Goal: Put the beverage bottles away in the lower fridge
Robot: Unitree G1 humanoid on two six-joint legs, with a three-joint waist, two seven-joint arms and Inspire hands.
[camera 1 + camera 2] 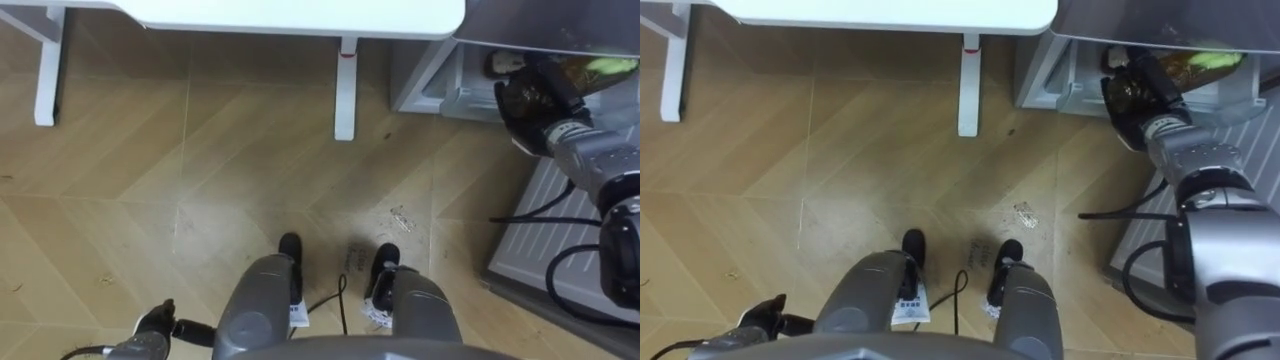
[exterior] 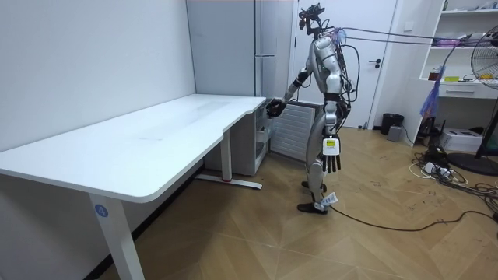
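I have the robot standing on the wooden floor [image 1: 200,180] at the end of the white surface [image 1: 300,15], just beside the grey fridge [image 2: 257,47], and in the room view it is upright with its right arm stretched forward toward the bottom of the fridge. From the head camera I see the right hand [image 1: 528,100] reaching into the mouth of the lower fridge compartment [image 1: 440,85], whose ribbed door [image 1: 545,235] stands open on the robot's right. The drink [image 1: 598,68], an amber shape with a green patch, lies inside that compartment, just past the right hand and partly hidden by it. I cannot tell whether the fingers are curled round the drink or merely lie against it, as the dark back of the hand covers them. The left hand [image 1: 152,322] hangs low at the robot's left side, well apart from the fridge; in the room view its fingers [image 2: 332,162] point straight down, relaxed, with nothing in them
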